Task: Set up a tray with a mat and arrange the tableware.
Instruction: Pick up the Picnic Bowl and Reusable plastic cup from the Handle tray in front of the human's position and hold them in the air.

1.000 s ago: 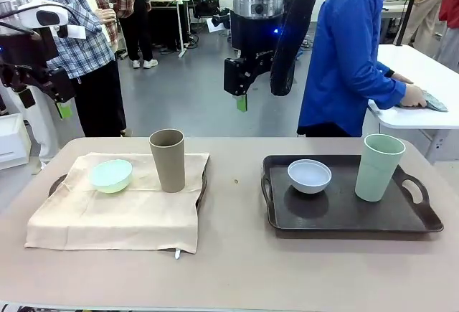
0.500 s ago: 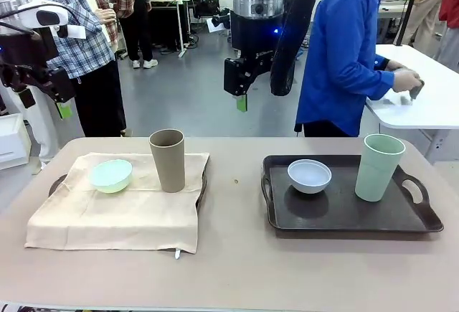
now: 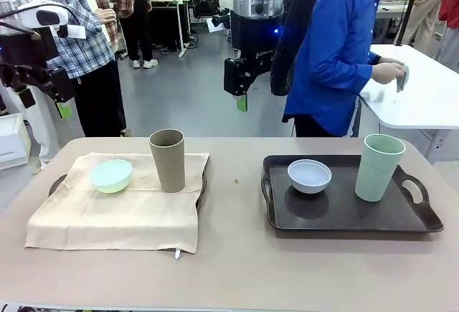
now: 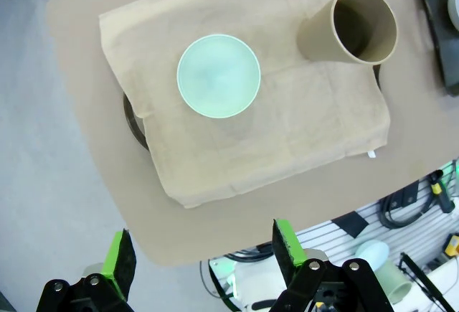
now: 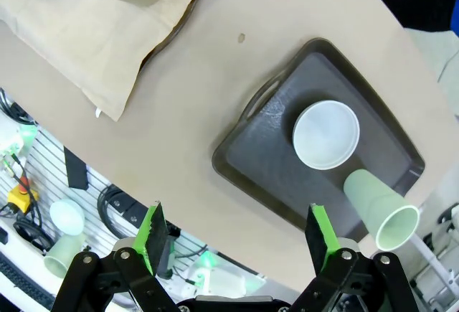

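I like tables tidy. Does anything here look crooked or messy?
The beige mat lies crooked: it hangs over the left tray's front edge onto the table, hiding most of it. The right tray has no mat. The mint-green bowl, tan-brown cup, white bowl and pale-green cup stand upright; nothing spilled.

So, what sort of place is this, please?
Most likely a robotics lab: a robot arm hangs over the tan table, cables lie below its edge, and a person works at a white bench behind.
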`<state>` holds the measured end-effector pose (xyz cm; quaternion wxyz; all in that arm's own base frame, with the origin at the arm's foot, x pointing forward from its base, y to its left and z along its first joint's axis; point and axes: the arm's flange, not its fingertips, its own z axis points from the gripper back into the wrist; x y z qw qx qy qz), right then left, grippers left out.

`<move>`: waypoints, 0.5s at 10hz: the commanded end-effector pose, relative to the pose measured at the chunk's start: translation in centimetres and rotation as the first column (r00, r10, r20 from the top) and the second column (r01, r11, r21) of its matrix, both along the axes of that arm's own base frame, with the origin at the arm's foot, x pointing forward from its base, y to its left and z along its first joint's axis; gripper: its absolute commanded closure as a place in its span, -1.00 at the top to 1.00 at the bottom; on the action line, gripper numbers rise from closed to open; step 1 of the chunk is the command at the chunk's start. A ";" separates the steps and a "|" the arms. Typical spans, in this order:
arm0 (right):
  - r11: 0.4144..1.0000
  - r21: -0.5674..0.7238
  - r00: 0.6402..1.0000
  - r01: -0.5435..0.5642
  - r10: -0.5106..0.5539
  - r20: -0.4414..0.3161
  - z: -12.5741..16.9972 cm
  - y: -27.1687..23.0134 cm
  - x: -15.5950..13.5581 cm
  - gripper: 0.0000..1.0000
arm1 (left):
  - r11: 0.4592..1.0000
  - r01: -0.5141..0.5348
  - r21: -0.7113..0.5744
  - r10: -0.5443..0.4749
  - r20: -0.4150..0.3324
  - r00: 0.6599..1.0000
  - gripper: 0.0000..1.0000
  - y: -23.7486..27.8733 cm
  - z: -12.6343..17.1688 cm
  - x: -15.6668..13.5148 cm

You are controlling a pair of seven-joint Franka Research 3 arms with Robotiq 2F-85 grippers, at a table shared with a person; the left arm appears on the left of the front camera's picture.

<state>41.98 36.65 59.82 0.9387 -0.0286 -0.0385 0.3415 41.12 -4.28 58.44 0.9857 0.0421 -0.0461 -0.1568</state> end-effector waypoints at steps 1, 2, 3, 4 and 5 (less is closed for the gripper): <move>1.000 -0.005 1.000 0.002 -0.002 -0.005 0.0 0.1 -0.2 1.00 | 1.000 0.000 0.011 0.000 0.013 1.000 1.00 -0.1 -0.1 0.0; 1.000 -0.005 1.000 0.002 -0.002 -0.005 0.0 0.1 -0.2 1.00 | 1.000 0.000 0.000 0.000 0.000 1.000 1.00 0.0 0.0 0.0; 1.000 0.000 1.000 0.000 0.000 0.000 0.0 0.0 0.0 1.00 | 0.999 0.026 -0.020 -0.026 0.005 1.000 1.00 0.1 0.0 -0.8; 0.998 0.013 0.998 0.056 -0.056 0.001 0.7 -2.0 -0.8 1.00 | 0.989 0.062 -0.133 -0.065 -0.012 0.998 1.00 0.8 0.5 -1.4; 0.995 0.043 0.996 0.091 -0.089 -0.026 1.4 -4.8 -1.6 1.00 | 0.982 0.068 -0.177 -0.074 -0.022 0.997 1.00 1.9 0.8 -1.9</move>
